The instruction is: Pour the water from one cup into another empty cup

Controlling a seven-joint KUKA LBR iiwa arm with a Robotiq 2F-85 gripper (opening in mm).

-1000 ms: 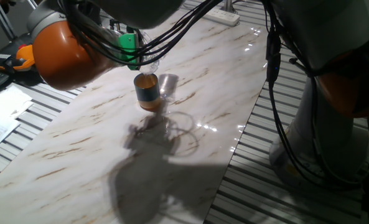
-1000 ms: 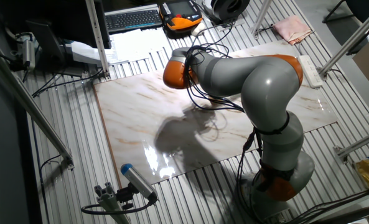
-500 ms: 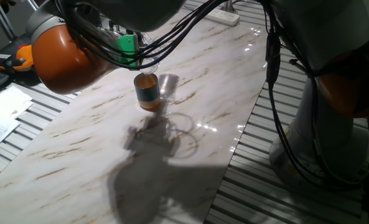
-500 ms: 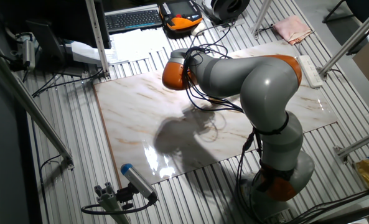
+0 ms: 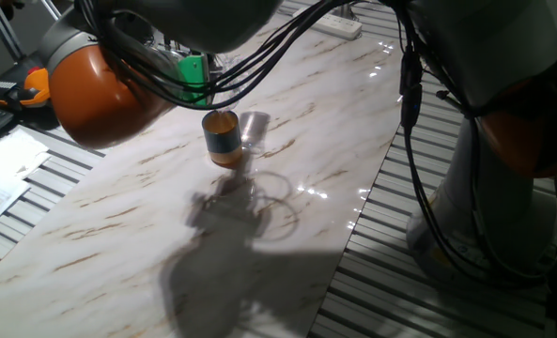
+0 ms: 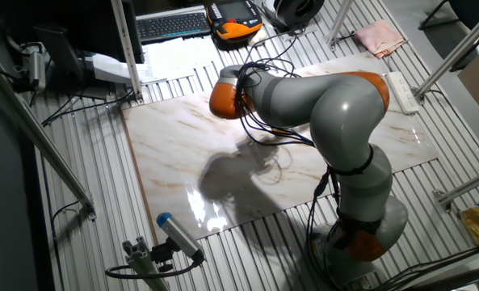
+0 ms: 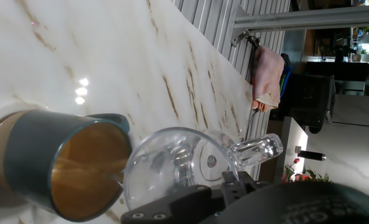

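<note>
Where the hand view looks along the fingers, the clear glass cup [image 7: 184,165] fills the lower middle of the frame, tipped on its side with its handle [image 7: 256,149] toward the right. Its open mouth sits just beside the rim of the blue-grey cup [image 7: 60,163] at lower left. The gripper [image 7: 234,202] at the bottom edge is pinching the glass cup, dark fingers [image 7: 172,208] pressed against its wall. I cannot tell whether water remains inside the glass.

In one fixed view, the blue-grey cup [image 5: 224,137] stands upright on the marble counter [image 5: 146,216], upper middle of the frame, below the arm's orange joint [image 5: 95,89] and green fitting [image 5: 194,75]. A pink cloth [image 7: 266,78] hangs at upper right of the hand view.
</note>
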